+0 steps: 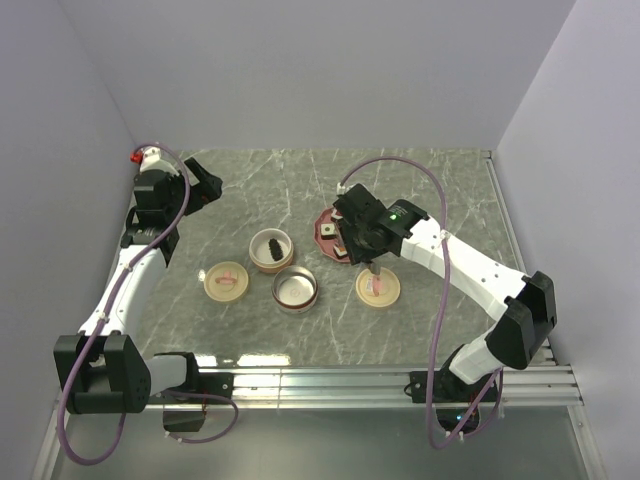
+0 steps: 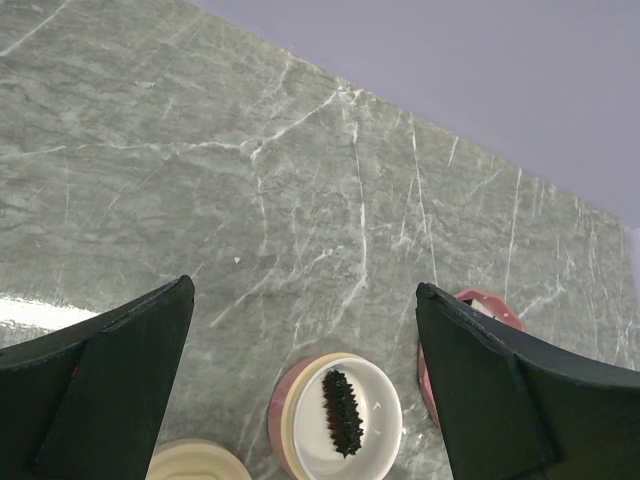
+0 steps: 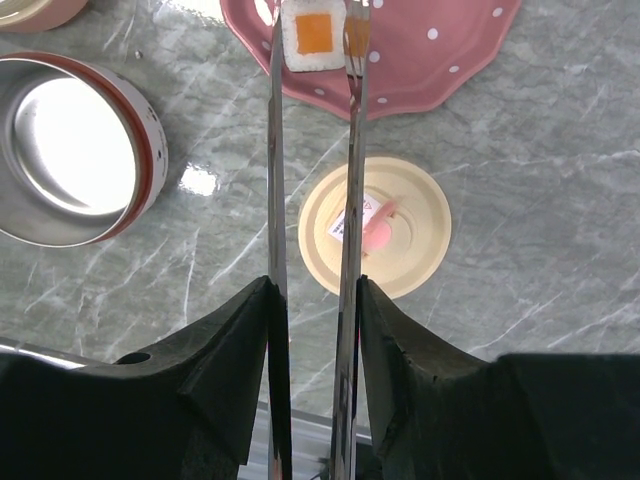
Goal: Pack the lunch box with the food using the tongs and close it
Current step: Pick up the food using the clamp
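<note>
My right gripper [image 3: 315, 285] is shut on the tongs [image 3: 275, 180], whose two thin metal arms reach forward over the red dotted plate [image 3: 440, 50]. A white food piece with an orange centre [image 3: 313, 35] sits between the tong tips, over the plate. From above, the right gripper [image 1: 362, 245] hangs by the plate [image 1: 325, 222]. My left gripper [image 2: 303, 290] is open and empty, high over the table's left rear [image 1: 205, 185]. A round lunch box tier [image 2: 375, 440] holds one dark spiky piece [image 2: 343, 410].
An empty metal tier [image 3: 70, 150] stands left of the tongs. Under them lies a cream lid [image 3: 410, 235] carrying a pink piece and a label. Another cream lid [image 1: 226, 281] lies left of the tiers. Grey walls close three sides.
</note>
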`<state>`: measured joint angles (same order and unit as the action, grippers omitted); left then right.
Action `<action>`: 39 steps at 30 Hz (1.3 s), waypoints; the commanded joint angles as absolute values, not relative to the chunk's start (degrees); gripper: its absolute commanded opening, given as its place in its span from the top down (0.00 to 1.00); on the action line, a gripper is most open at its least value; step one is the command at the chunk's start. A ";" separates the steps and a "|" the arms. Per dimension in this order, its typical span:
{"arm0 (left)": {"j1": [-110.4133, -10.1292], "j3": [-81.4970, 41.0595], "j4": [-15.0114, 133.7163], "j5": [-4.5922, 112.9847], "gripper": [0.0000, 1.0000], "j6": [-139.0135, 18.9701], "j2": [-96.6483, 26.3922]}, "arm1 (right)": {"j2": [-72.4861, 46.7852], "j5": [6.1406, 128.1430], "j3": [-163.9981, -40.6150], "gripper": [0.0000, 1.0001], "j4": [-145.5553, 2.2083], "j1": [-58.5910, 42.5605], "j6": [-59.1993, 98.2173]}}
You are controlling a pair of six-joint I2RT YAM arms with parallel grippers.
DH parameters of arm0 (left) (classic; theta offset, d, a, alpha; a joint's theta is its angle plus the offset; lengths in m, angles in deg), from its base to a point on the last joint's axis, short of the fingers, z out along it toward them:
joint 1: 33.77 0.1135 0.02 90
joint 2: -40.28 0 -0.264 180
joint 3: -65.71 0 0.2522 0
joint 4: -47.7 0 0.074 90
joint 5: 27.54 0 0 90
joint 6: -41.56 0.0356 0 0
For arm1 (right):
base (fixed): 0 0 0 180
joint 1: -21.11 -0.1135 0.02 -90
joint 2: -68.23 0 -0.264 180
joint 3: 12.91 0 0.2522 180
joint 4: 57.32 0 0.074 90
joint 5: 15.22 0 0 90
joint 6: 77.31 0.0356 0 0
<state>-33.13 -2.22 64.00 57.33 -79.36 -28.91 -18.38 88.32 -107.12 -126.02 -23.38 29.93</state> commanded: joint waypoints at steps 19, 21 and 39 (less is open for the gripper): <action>-33.33 -1.49 61.90 57.18 0.00 -79.64 -27.13 | -19.22 88.32 -105.51 0.50 -122.76 -23.80 28.08; -33.42 -1.49 61.89 57.10 0.00 -79.73 -27.22 | -19.66 88.06 -105.42 0.50 -122.76 -23.71 27.99; -33.33 -1.40 61.90 57.10 0.00 -79.99 -27.66 | -22.30 87.18 -104.37 0.51 -123.29 -23.80 27.28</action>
<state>-33.13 -1.63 63.87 57.33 -79.38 -28.78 -21.59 87.16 -104.10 -124.25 -23.38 27.81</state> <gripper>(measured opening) 0.995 0.499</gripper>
